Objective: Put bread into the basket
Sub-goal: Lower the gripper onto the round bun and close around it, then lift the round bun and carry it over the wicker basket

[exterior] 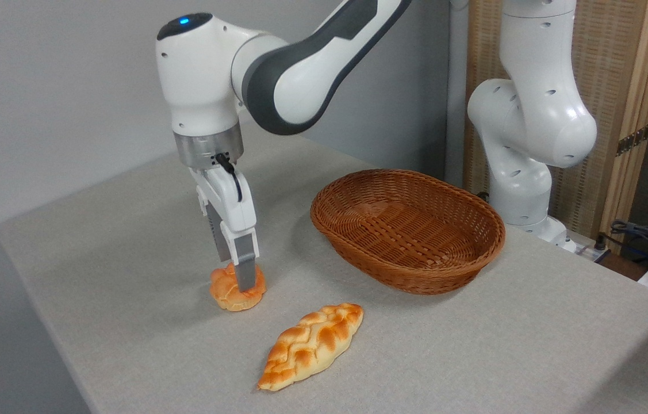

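Now the tool (241, 280) is straight down over the bread (237, 290), its near finger (246, 270) lying across the front of the bun and the far one hidden behind, so the fingers bracket it and are still open, not pinching it. The bun sits on the tabletop (128, 276). The key relation: the basket (408, 230) lies off to the right and a little farther back, well apart from the bun, its long axis running across that diagonal. The braided loaf (311, 346) lies nearer the camera, clear of that line. Likely next the fingers close on the bun, then comes a lift and a carry right over the near rim.
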You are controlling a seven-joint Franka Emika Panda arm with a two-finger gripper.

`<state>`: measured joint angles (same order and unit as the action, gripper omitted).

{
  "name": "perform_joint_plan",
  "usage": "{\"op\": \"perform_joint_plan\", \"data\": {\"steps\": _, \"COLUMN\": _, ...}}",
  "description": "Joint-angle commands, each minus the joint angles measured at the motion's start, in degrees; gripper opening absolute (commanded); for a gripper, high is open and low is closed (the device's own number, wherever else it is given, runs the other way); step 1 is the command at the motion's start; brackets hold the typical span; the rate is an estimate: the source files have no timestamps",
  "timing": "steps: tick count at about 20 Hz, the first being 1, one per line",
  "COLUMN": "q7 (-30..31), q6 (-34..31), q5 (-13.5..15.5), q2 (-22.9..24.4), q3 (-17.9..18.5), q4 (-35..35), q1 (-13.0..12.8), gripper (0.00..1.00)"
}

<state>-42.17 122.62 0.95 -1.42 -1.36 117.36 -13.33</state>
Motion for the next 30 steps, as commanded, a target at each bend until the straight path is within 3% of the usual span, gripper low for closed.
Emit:
{"op": "perform_joint_plan", "data": {"steps": 1, "q7": -0.8, "q6": 3.9, "q5": 0.3, "q2": -0.2, "q3": 0.3, "q4": 1.8, "q1": -0.6, "gripper": 1.00}}
{"op": "perform_joint_plan", "data": {"steps": 3, "q7": -0.9, "q6": 3.9, "q5": 0.3, "q2": -0.6, "q3": 0.3, "q4": 1.8, "q1": -0.6, "gripper": 1.00}}
{"op": "perform_joint_plan", "data": {"steps": 4, "q7": -1.3, "q6": 3.9, "q5": 0.2, "q2": -0.7, "q3": 0.3, "q4": 1.9, "q1": -0.6, "gripper": 0.92}}
{"op": "perform_joint_plan", "data": {"steps": 7, "q7": -1.9, "q6": 3.9, "q5": 0.1, "q2": -0.6, "q3": 0.3, "q4": 1.8, "q1": -0.6, "gripper": 0.38}}
{"op": "perform_joint_plan", "data": {"steps": 11, "q7": -8.0, "q6": 3.2, "q5": 0.2, "q2": -0.5, "q3": 0.4, "q4": 1.8, "q1": -0.5, "gripper": 0.13}}
{"op": "perform_joint_plan", "data": {"steps": 25, "q7": -7.9, "q6": 2.7, "q5": 0.5, "q2": 0.8, "q3": 1.1, "q4": 1.3, "q1": -0.5, "gripper": 0.11}}
{"op": "perform_joint_plan", "data": {"steps": 30, "q7": -8.0, "q6": -6.5, "q5": 1.1, "q2": 8.1, "q3": 2.6, "q4": 1.0, "q1": 0.1, "gripper": 0.11}}
